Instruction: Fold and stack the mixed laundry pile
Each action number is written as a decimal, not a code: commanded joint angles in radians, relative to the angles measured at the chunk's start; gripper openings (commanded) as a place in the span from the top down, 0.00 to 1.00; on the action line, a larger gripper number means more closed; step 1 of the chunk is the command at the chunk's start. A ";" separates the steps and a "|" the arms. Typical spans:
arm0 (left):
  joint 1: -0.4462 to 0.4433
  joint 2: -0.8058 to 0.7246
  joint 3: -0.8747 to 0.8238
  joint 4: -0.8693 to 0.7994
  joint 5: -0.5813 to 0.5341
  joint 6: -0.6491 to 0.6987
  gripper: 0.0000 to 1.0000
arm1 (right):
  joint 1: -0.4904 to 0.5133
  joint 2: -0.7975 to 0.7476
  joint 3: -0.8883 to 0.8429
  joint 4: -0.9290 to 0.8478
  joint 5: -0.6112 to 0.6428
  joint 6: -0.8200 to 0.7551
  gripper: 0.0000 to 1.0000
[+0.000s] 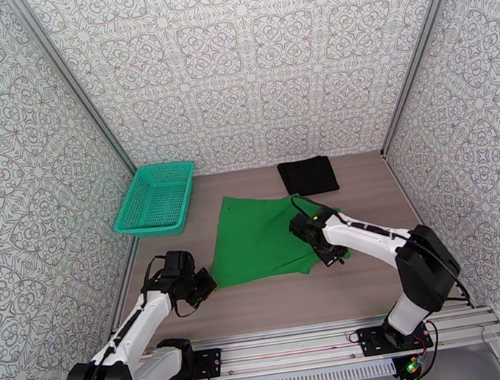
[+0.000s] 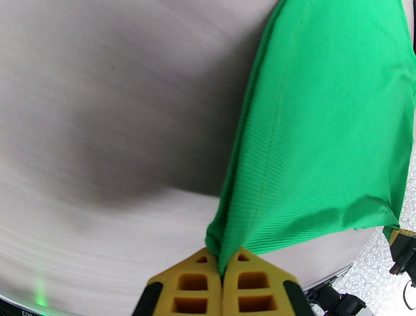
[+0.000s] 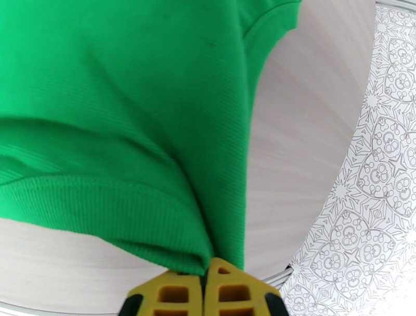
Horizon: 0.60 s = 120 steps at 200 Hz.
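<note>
The bright green T-shirt (image 1: 261, 239) lies spread on the table's middle, its near edge lifted between both grippers. My left gripper (image 1: 205, 285) is shut on its near-left corner; in the left wrist view the yellow fingers (image 2: 193, 283) pinch the green cloth (image 2: 322, 135) between them. My right gripper (image 1: 331, 254) is shut on the near-right corner, and in the right wrist view the green fabric (image 3: 119, 114) rises bunched from its fingertips (image 3: 169, 293). The black garment (image 1: 308, 176) lies folded flat at the back of the table, apart from both grippers.
A teal mesh basket (image 1: 156, 199) stands at the back left, close to the shirt's far-left corner. Patterned walls (image 1: 247, 61) close in the table on three sides. Bare tabletop (image 1: 280, 298) runs between the shirt and the arm bases.
</note>
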 commanded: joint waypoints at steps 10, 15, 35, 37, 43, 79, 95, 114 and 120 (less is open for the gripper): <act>0.004 -0.047 -0.013 -0.044 -0.038 -0.010 1.00 | 0.032 0.049 0.039 -0.061 0.029 0.026 1.00; 0.005 -0.047 -0.014 -0.041 -0.041 -0.011 1.00 | 0.036 0.057 0.040 -0.061 0.031 0.024 0.99; 0.009 -0.029 -0.024 0.002 -0.042 -0.013 1.00 | 0.046 0.076 0.039 -0.058 0.036 0.024 0.79; 0.008 -0.026 -0.025 0.007 -0.042 -0.013 1.00 | 0.047 0.077 0.037 -0.058 0.036 0.025 0.76; 0.012 -0.013 -0.027 0.022 -0.044 -0.012 1.00 | 0.048 0.077 0.036 -0.058 0.037 0.023 0.69; 0.024 0.064 -0.021 0.087 -0.041 -0.001 1.00 | 0.074 0.005 0.028 -0.013 0.008 -0.045 0.39; 0.025 0.081 -0.007 0.093 -0.042 0.006 1.00 | 0.108 -0.049 0.019 0.033 -0.037 -0.105 0.37; 0.031 0.085 0.015 0.083 -0.051 0.015 1.00 | 0.188 -0.095 0.000 0.122 -0.100 -0.185 0.41; 0.032 0.084 0.021 0.081 -0.053 0.016 1.00 | 0.219 -0.102 -0.013 0.158 -0.124 -0.206 0.43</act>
